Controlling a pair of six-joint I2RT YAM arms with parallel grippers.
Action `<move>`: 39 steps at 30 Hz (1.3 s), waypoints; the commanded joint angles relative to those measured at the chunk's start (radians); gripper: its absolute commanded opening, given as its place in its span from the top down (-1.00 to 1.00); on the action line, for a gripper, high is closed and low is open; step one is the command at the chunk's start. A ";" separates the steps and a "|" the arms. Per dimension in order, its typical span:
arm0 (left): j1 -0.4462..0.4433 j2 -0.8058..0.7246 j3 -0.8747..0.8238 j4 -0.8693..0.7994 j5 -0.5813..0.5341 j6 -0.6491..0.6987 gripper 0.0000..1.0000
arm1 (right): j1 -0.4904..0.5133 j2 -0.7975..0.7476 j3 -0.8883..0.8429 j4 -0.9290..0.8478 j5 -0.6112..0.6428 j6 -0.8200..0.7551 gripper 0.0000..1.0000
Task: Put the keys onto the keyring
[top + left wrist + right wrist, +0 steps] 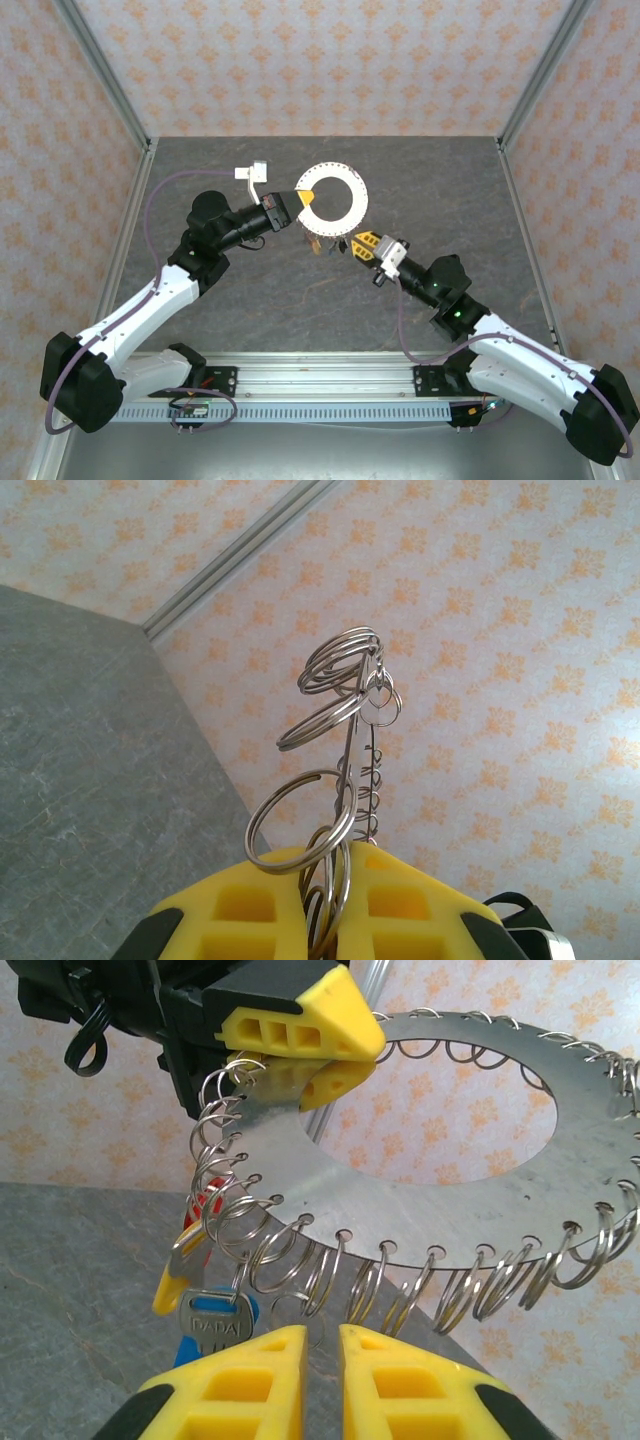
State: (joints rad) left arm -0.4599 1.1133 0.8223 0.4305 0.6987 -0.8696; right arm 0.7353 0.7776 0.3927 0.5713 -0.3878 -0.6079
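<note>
**Operator:** Where was the keyring relative to each gripper?

**Technician:** The large, flat, round grey metal keyring [358, 195] [300, 1160] was held in the air above the dark grey table [300, 310]. In the top view, the left gripper [303, 205] [350, 1058] was at the ring's 9 o'clock rim. Its yellow fingers were pressed onto both faces of the plate. In the left wrist view, the ring stood edge-on and rose toward 12 o'clock from between those fingers. The right gripper [358, 243] [322, 1355] sat at the ring's 5 o'clock, just below the rim. Its yellow fingers were nearly together, with a narrow slit between them. I could not tell whether they pinched anything.

**Operator:** Where were the keys?

**Technician:** The small silver metal keys with coloured plastic heads [322, 243] [212, 1325] hung from the wire loops [262, 1250] on the rim. That was at the ring's 7 o'clock in the top view. In the right wrist view, they were at 10 o'clock from the right gripper's fingertips, just beside them.

**Operator:** What were the counts?

**Technician:** There was one keyring and there were two grippers. Three coloured key heads were distinguishable: one red, one yellow and one blue. The keys overlapped, so the total number was not determinable. The wire loops also overlapped too much for an exact count.
</note>
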 commanded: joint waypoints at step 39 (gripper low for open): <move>0.004 -0.004 0.028 0.051 -0.018 -0.014 1.00 | 0.007 0.041 0.040 0.093 0.047 -0.023 0.72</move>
State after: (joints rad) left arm -0.4599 1.1152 0.8223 0.4309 0.6907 -0.8707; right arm 0.7372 0.8143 0.4061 0.6296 -0.3538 -0.6098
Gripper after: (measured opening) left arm 0.076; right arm 0.141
